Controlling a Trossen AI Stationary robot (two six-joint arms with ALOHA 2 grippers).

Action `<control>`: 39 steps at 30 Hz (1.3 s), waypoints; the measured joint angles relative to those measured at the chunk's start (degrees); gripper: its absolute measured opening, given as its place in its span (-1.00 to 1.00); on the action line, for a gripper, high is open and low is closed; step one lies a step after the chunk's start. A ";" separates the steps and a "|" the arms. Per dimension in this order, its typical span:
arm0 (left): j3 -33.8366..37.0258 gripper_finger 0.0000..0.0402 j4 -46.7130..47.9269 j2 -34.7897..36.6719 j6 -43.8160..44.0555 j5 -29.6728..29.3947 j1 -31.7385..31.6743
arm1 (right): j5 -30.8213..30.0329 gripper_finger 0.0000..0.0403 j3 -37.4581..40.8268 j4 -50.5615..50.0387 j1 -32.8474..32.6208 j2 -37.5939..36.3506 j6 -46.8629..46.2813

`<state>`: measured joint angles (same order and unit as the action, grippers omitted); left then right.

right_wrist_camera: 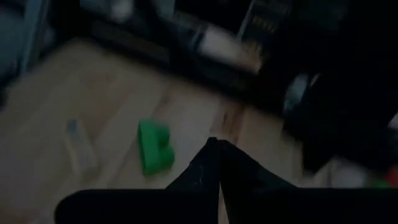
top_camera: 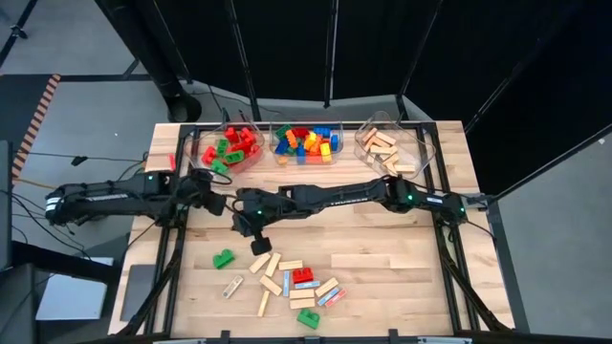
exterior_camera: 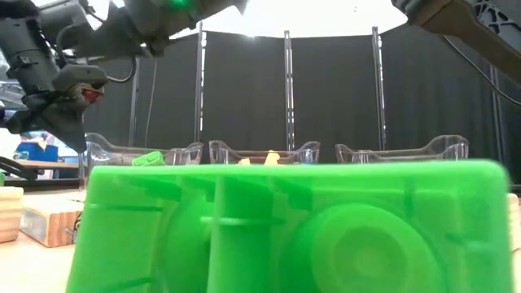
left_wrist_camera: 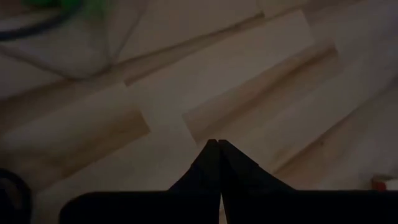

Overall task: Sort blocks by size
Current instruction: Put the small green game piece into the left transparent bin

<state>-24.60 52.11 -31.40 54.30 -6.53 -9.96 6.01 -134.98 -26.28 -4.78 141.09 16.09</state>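
Green block (exterior_camera: 285,232) filling the low view, right tool (top_camera: 260,246) pinched closed above the table (top_camera: 402,268), empty, left tool (top_camera: 212,204) closed too

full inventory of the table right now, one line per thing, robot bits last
Table: one, light wood, fills the middle of the high view.
Clear bins: three in a row along the far edge; left bin holds mostly red and green blocks, middle bin mixed blue, yellow, orange and red, right bin tan wooden bars.
Loose pile: about a dozen blocks, tan bars plus red, blue and green, near the front centre.
Green block: one, alone, left of the pile.
Big green block: one, right against the low camera.
Left hand: shut, empty, above the table below the left bin.
Right hand: shut, empty, well above the table behind the lone green block.
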 joint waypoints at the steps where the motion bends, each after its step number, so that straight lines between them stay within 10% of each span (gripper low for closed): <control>1: -0.02 -0.99 -0.16 -0.32 0.02 0.40 0.00 | 0.02 -0.92 0.00 2.62 0.00 0.23 -0.78; 26: -0.09 -0.99 2.48 -0.24 1.66 -5.18 -0.15 | 14.08 -0.83 0.09 28.23 -1.50 12.90 -22.98; 39: -0.09 -0.99 2.93 -0.24 1.52 -6.49 -0.15 | 12.60 0.19 -0.02 23.24 -1.25 12.62 -22.36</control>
<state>-24.69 55.04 -31.64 55.82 -13.02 -10.11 18.60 -135.00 -3.04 -6.02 153.71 -6.28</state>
